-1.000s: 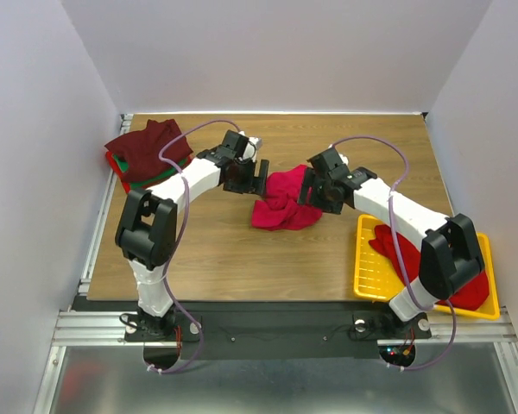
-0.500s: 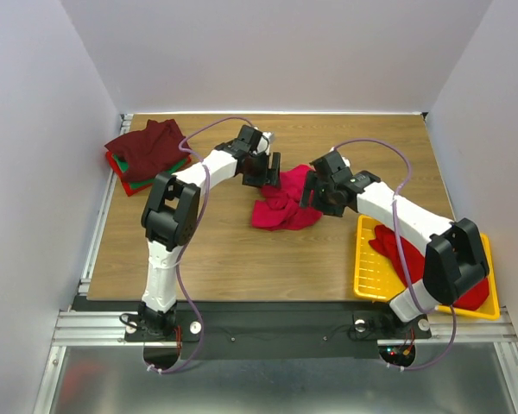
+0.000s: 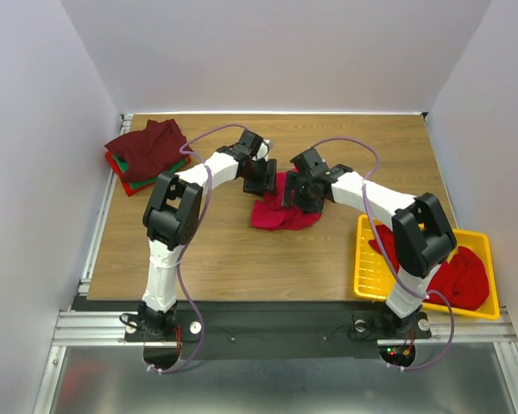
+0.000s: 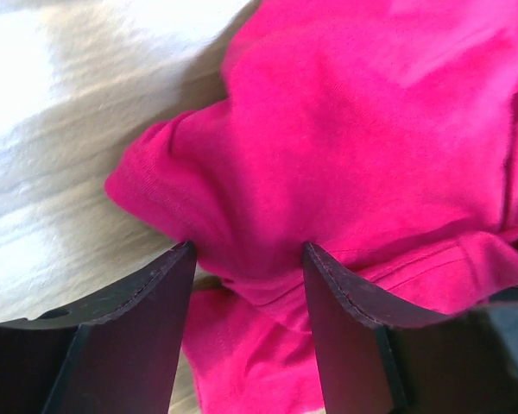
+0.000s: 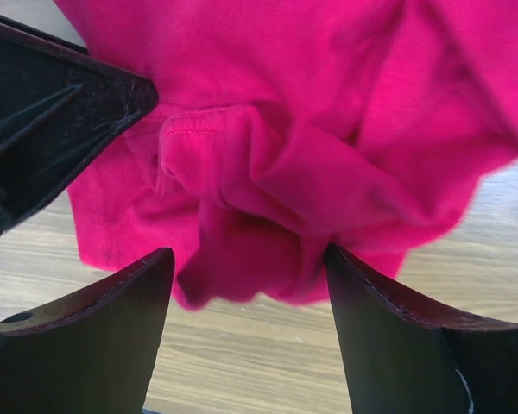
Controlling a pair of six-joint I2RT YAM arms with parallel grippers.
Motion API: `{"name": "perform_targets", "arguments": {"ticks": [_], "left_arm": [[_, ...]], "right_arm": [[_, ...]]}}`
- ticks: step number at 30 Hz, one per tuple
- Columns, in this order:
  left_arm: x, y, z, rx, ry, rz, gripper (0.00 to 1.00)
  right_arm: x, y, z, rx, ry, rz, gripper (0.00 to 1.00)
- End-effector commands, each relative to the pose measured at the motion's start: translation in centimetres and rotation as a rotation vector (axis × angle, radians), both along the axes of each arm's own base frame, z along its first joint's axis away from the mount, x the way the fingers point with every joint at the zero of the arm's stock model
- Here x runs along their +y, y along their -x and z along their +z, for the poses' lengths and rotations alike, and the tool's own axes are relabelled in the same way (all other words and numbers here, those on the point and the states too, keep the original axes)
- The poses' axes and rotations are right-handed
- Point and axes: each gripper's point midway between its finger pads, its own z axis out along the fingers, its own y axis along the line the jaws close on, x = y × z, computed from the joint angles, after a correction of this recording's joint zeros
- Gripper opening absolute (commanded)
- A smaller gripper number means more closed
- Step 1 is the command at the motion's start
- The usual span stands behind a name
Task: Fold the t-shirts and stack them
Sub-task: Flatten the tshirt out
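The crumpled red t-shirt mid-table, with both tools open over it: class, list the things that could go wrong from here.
1. The crumpled red t-shirt lies bunched in several folds between the fingers of the right tool. Closing there may pinch several layers, so it would not spread flat.
2. The left tool straddles only a rolled edge, which could slip out.
3. Both tools sit close together in the top view and might collide.

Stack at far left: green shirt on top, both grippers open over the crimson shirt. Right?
No: the top external view shows a dark maroon shirt on top there; the green shirt only peeks out beneath it. The rest holds.
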Motion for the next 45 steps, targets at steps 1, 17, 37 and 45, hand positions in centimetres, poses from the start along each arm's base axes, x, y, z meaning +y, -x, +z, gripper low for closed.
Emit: {"name": "perform_targets", "arguments": {"ticks": [1, 17, 37, 45], "left_arm": [[0.8, 0.6, 1.9, -0.016, -0.03, 0.008, 0.66], [1.5, -0.2, 1.8, -0.035, -0.041, -0.018, 0.0], [16.5, -5.6, 22.6, -0.307, 0.153, 0.482, 0.0], [17.7, -4.8, 19.3, -0.303, 0.019, 0.517, 0.96]], "right_arm": [[2.5, -1.2, 1.3, -0.044, -0.064, 0.032, 0.76], [2.1, -1.0, 0.2, -0.04, -0.018, -0.047, 0.04], [-16.6, -1.0, 16.4, -0.345, 0.385, -0.427, 0.09], [-14.0, -1.7, 10.1, -0.165, 0.314, -0.318, 0.74]]}}
